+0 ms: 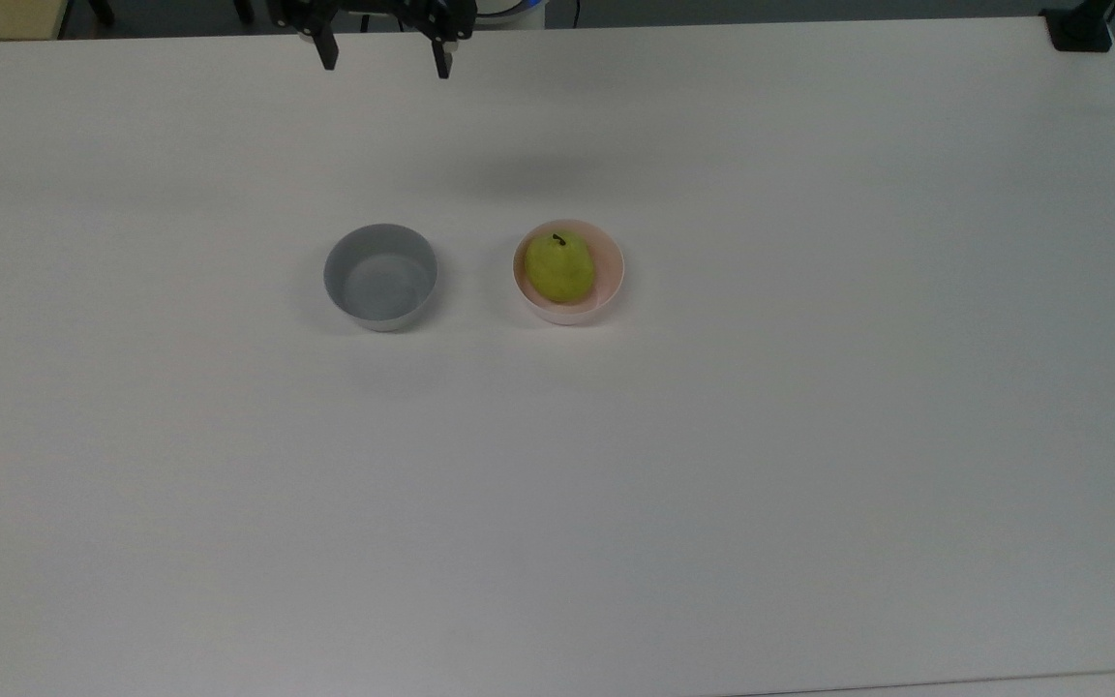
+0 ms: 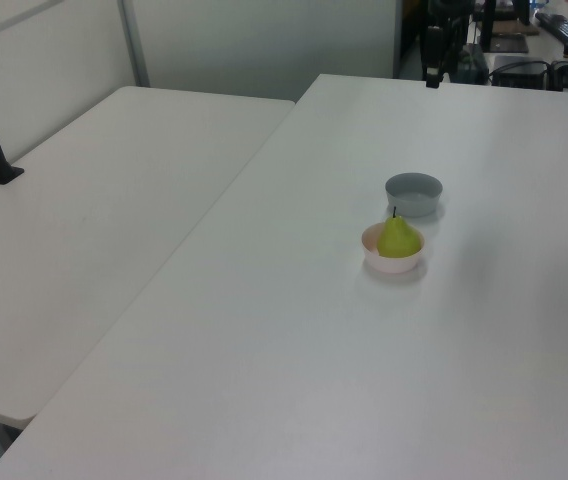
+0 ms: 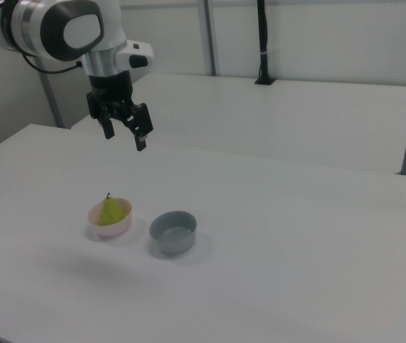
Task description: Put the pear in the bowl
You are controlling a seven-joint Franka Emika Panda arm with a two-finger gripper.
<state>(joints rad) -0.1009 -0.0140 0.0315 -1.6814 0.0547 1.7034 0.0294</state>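
The yellow-green pear (image 1: 559, 267) (image 2: 398, 238) (image 3: 109, 211) rests inside the pale pink bowl (image 1: 611, 287) (image 2: 376, 259) (image 3: 120, 226), stem up. My gripper (image 1: 384, 55) (image 3: 124, 141) hangs open and empty, high above the table and well away from the bowl, near the top view's upper edge. In the right view it is up and slightly right of the bowl. In the left view its dark fingers (image 2: 431, 80) show at the table's far end.
A grey bowl (image 1: 380, 276) (image 2: 413, 193) (image 3: 174, 232) of the same size stands empty beside the pink one, on the top view's left. The white table (image 1: 809, 436) stretches wide around both. A second white table (image 2: 84, 230) adjoins it.
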